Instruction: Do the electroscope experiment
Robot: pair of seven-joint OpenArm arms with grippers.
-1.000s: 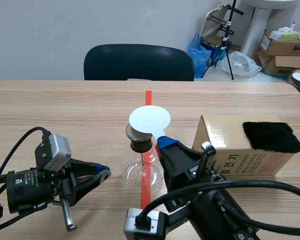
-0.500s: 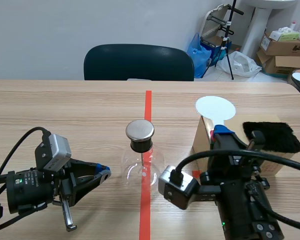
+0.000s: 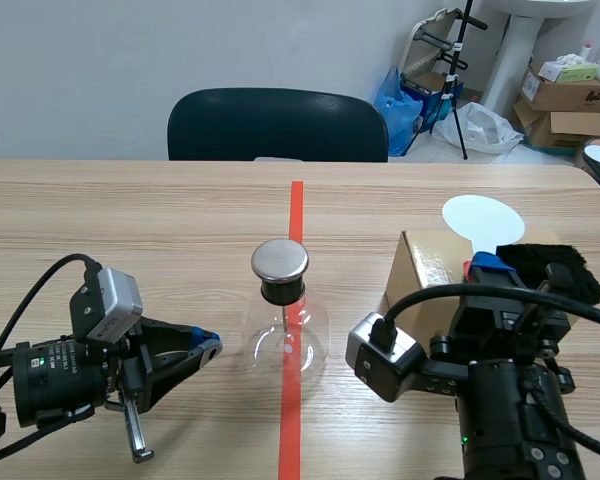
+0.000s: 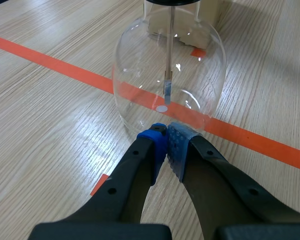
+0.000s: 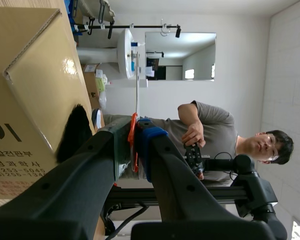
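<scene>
My right gripper (image 3: 485, 264) is pinched on the thin handle of the white disc (image 3: 483, 219), held over the box (image 3: 427, 268) beside the black cloth (image 3: 558, 268). My left gripper (image 4: 166, 146) is closed on nothing, tips just short of the glass flask (image 4: 168, 75) on the red line (image 4: 50, 62). I judge that hard rubbing on the cloth could twist the disc in so narrow a hold, and a low pass toward the flask could tip it.
</scene>
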